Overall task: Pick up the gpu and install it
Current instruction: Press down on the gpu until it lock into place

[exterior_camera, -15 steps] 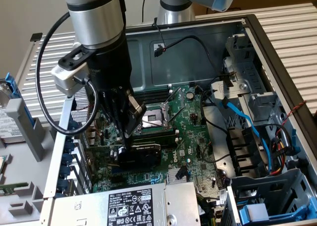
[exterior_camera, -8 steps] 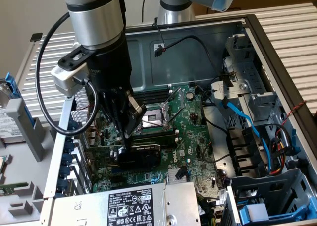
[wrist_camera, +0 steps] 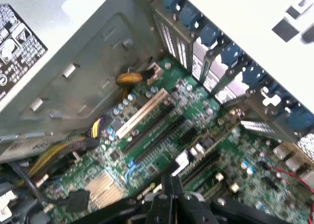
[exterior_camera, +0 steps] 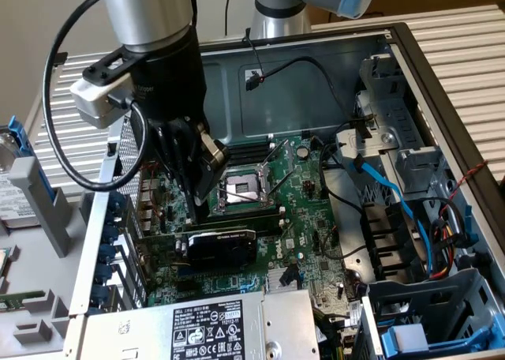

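Along the motherboard's [exterior_camera: 316,218] edge on the exterior view's left, the blue slot latches [exterior_camera: 106,253] are lining the case's rear wall; the card's end bracket should be meeting that wall there, though the bracket itself is hard to make out.

Moving right, the gripper [exterior_camera: 192,210] is hanging over the motherboard with its 2 fingers pressed together and nothing pinched between them. Its tips are sitting at the upper edge of the gpu [exterior_camera: 223,245]; whether they are actually touching cannot be told. In the wrist view the same closed tips [wrist_camera: 169,187] are pointing down toward the board's [wrist_camera: 162,135] expansion slots.

The gpu is standing on the motherboard just below the CPU socket [exterior_camera: 243,188], fan shroud facing the power supply [exterior_camera: 213,328], looking lodged in a slot. Judging by this, the seating push is the step in hand.

To do it well:
1. Pressing straight down, not sideways, since the card is standing on a thin edge.
2. Pressing nearer the card's middle, so 1 end is not rocking up.
3. Keeping clear of the socket's lever, close to the right.
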You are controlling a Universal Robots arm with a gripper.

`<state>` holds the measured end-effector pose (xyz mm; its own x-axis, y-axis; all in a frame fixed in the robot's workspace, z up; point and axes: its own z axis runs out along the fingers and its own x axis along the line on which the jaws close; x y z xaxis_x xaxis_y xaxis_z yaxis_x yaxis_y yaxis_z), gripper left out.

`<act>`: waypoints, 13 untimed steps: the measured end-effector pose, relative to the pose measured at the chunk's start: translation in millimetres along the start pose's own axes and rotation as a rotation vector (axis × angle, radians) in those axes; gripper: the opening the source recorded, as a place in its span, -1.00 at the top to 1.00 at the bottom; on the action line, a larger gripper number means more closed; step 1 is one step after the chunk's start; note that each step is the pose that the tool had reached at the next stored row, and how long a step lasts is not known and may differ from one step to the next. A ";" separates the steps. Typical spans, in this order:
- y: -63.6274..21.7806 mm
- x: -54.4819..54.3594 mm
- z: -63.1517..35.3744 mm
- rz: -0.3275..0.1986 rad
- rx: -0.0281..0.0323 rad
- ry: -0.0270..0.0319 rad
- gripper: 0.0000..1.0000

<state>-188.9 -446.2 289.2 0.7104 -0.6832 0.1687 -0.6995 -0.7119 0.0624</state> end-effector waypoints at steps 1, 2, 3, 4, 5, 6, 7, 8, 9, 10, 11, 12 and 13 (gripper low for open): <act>0.0 0.0 0.0 0.000 0.0001 0.0000 0.79; 0.0 0.0 0.0 0.000 0.0000 0.0000 0.79; 0.0 0.0 0.0 0.000 0.0001 0.0000 0.79; 0.0 0.0 0.0 0.000 0.0001 0.0000 0.79; 0.0 0.0 0.0 0.000 0.0000 0.0000 0.79; 0.0 0.0 0.0 0.000 0.0000 0.0000 0.79; 0.1 0.0 0.0 0.000 0.0011 -0.0010 0.79; 0.2 -0.2 0.5 0.001 0.0062 -0.0034 0.79; 0.4 -0.7 1.2 0.002 0.0115 -0.0059 0.79; 0.8 -1.3 2.3 0.002 0.0158 -0.0082 0.79; 1.5 -2.0 3.3 0.003 0.0187 -0.0102 0.79; 2.2 -2.6 4.4 0.003 0.0209 -0.0117 0.79; 2.3 -2.7 4.5 0.003 0.0210 -0.0117 0.79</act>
<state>-192.1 -446.7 284.5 0.7094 -0.6870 0.1573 -0.6998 -0.7132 0.0413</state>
